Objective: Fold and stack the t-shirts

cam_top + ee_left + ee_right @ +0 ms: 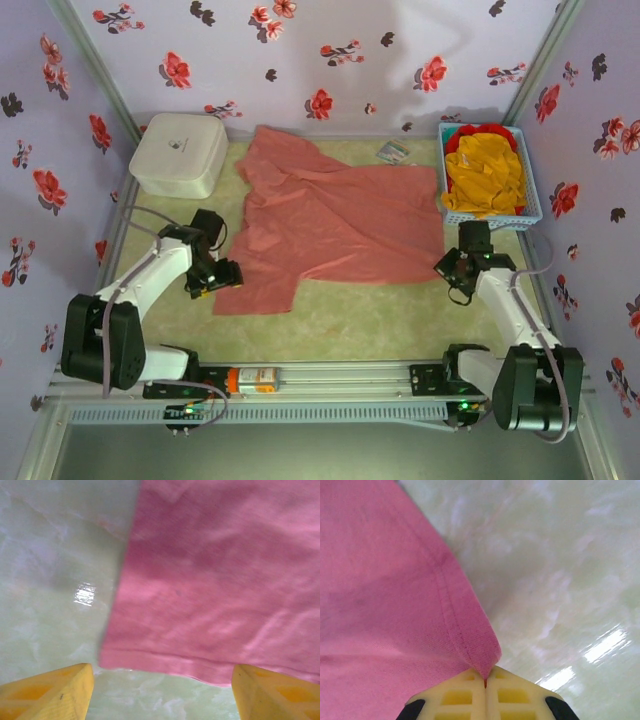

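The salmon-pink t-shirt [330, 220] lies spread across the middle of the pale green table. My right gripper [452, 268] sits at the shirt's near right corner, and in the right wrist view it [485, 680] is shut on the hemmed corner of the pink t-shirt [395, 605]. My left gripper [215, 278] hovers at the near left corner. Its yellow fingers [50, 692] stand wide apart, with the hem of the pink t-shirt [220, 580] just beyond them and only bare table in the gap. Mustard and red t-shirts [484, 170] lie in the basket.
A blue mesh basket [530, 210] stands at the back right, next to the right arm. A white rounded-square box [180, 152] sits at the back left. A small packet [394, 152] lies by the back wall. Flowered walls enclose the table.
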